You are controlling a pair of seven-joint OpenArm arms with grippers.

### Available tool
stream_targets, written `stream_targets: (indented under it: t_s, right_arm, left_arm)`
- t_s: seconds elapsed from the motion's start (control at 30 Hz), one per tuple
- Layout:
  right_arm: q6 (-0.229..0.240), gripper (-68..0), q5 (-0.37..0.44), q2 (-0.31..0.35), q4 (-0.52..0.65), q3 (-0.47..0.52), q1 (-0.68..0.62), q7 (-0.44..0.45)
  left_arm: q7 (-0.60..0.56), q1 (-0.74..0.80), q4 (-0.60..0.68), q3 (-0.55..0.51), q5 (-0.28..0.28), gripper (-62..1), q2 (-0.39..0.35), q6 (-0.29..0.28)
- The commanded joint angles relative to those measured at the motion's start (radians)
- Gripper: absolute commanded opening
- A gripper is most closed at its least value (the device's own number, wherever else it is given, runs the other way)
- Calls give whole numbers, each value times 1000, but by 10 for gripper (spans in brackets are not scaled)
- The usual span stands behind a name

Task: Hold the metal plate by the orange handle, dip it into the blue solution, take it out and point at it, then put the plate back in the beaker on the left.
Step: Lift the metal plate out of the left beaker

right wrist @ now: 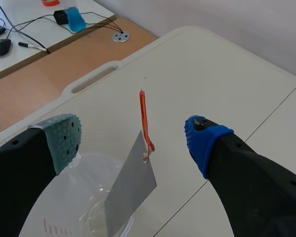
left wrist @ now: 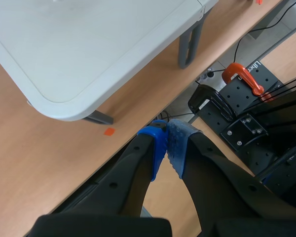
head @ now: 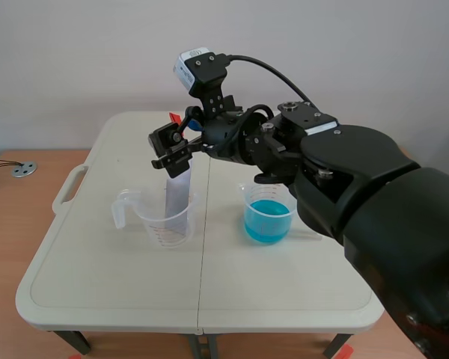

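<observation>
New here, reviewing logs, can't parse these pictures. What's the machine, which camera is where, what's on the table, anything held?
A two-armed robot. The wide picture looks from between the arms at a white table. The other two come from a camera on each wrist. The right gripper hangs over a clear beaker, fingers open either side of the orange handle of a metal plate standing in it; nothing is gripped. A beaker of blue solution stands beside it. The left gripper is shut on nothing, off past the table's edge.
</observation>
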Motion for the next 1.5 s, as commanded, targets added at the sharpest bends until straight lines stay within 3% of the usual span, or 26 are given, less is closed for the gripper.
stream_targets:
  t_s: [0.0, 0.53, 0.67, 0.9, 1.27, 1.47]
  right_arm:
    - [4, -307, 7, -5, 16, -6, 34, 16]
    - [11, -663, 6, -5, 16, -6, 34, 46]
    - [18, -662, 7, -5, 16, -6, 34, 60]
    - [147, -662, 7, -5, 16, -6, 34, 95]
    - [275, -662, 8, 4, 18, -6, 26, 151]
    - [294, -662, 15, 29, 48, -6, 25, 184]
  left_arm:
    - [-7, -3, 5, -2, -10, -583, 2, -1]
    - [-6, -3, 5, -2, -10, -583, 2, -1]
    - [-6, -3, 5, -2, -10, -583, 2, -1]
    - [-6, -3, 5, -2, -10, -583, 2, -2]
    - [-6, -3, 5, -2, -10, -583, 2, -2]
    - [-6, -3, 5, -2, -10, -583, 2, -2]
